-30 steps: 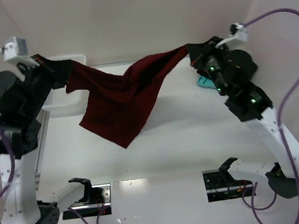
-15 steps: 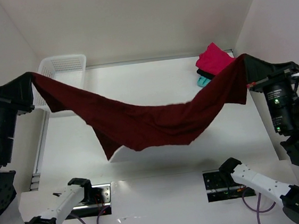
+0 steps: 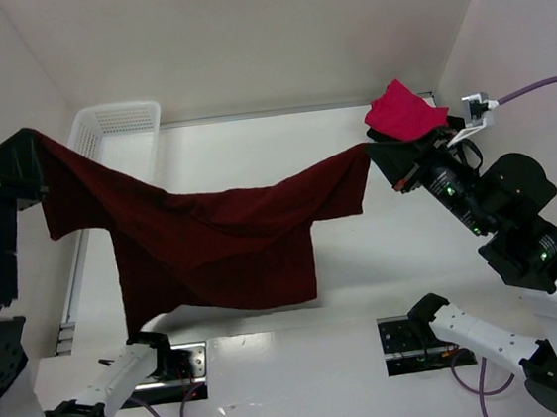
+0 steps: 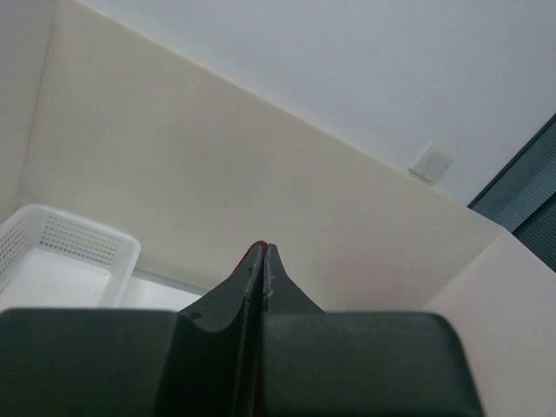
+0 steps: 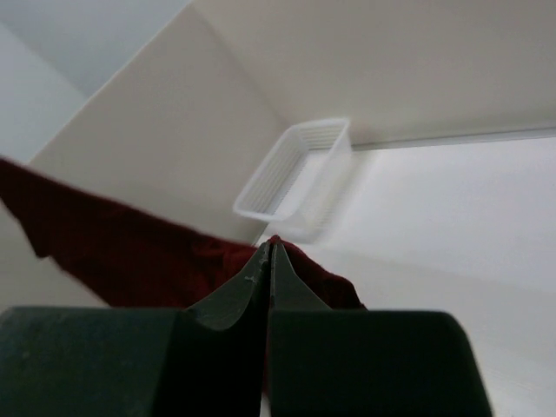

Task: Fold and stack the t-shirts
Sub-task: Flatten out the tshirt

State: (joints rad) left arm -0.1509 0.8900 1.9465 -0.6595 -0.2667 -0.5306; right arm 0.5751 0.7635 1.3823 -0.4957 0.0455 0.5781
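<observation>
A large dark maroon t-shirt (image 3: 212,240) hangs in the air, stretched between my two grippers above the table. My left gripper (image 3: 31,145) is shut on its left edge, raised high at the far left; the left wrist view shows only a red sliver of cloth between the closed fingers (image 4: 262,252). My right gripper (image 3: 377,153) is shut on the shirt's right edge; the maroon t-shirt (image 5: 130,252) shows behind its closed tips (image 5: 270,248). A folded bright pink-red t-shirt (image 3: 403,111) lies at the back right, on top of a pile hidden by my right arm.
A white lattice basket (image 3: 115,126) stands at the back left, partly behind the hanging cloth; it also shows in the left wrist view (image 4: 61,261) and the right wrist view (image 5: 295,174). White walls enclose the table on three sides.
My right gripper has come back to the left and toward the front, slackening the shirt. The left gripper stays high at the left. The shirt now hangs lower and wider in the middle.
</observation>
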